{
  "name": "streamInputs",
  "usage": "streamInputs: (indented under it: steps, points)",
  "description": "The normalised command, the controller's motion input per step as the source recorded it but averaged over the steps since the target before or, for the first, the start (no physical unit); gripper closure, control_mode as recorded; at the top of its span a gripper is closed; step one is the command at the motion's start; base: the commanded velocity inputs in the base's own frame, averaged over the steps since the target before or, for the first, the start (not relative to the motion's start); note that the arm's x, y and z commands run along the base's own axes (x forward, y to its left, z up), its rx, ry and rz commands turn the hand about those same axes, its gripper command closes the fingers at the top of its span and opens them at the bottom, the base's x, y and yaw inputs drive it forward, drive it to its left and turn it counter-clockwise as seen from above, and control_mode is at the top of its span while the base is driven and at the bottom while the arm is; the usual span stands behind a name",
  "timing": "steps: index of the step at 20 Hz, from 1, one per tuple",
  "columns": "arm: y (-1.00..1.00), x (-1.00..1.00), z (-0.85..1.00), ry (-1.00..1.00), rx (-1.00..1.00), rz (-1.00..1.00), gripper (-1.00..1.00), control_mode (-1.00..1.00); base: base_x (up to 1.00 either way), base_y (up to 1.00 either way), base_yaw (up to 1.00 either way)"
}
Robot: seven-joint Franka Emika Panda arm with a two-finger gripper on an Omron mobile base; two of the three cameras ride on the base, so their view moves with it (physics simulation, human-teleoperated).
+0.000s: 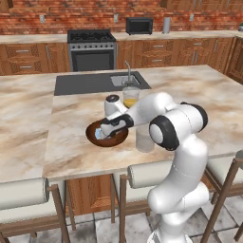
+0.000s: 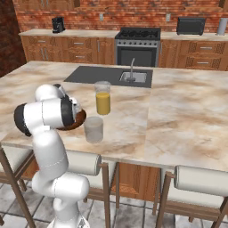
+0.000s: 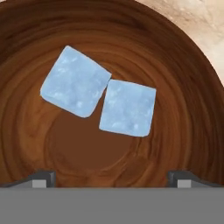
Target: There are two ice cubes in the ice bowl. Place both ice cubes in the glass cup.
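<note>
Two pale blue ice cubes (image 3: 75,82) (image 3: 127,107) lie touching corner to side on the floor of the dark wooden ice bowl (image 3: 183,87). My gripper (image 3: 112,179) hangs open just above them, fingertips (image 3: 41,178) spread wide with nothing between. Seen from the left base, the gripper (image 1: 102,135) dips into the ice bowl (image 1: 121,137) at the island's front. The clear glass cup (image 1: 144,139) stands upright just right of the bowl. From the right base, my arm covers most of the ice bowl (image 2: 81,116), and the glass cup (image 2: 93,129) sits beside it.
A taller glass with orange liquid (image 1: 130,97) (image 2: 103,98) stands behind the bowl. A sink with faucet (image 1: 124,79) lies further back. Stools (image 1: 23,193) line the island's front edge.
</note>
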Motion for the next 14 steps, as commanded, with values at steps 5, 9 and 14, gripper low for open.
streamInputs:
  steps: [5, 9, 14]
  points:
    - [0.01, 0.34, -0.18, 0.0, 0.0, 0.0, -1.0, -1.0, 0.0, 0.0, 0.0]
    - [0.07, 0.22, -0.3, 0.01, 0.0, 0.0, -1.0, -1.0, 0.0, 0.0, 0.0]
    - [0.09, 0.17, -0.18, 0.0, 0.0, 0.0, -1.0, -1.0, 0.0, 0.0, 0.0]
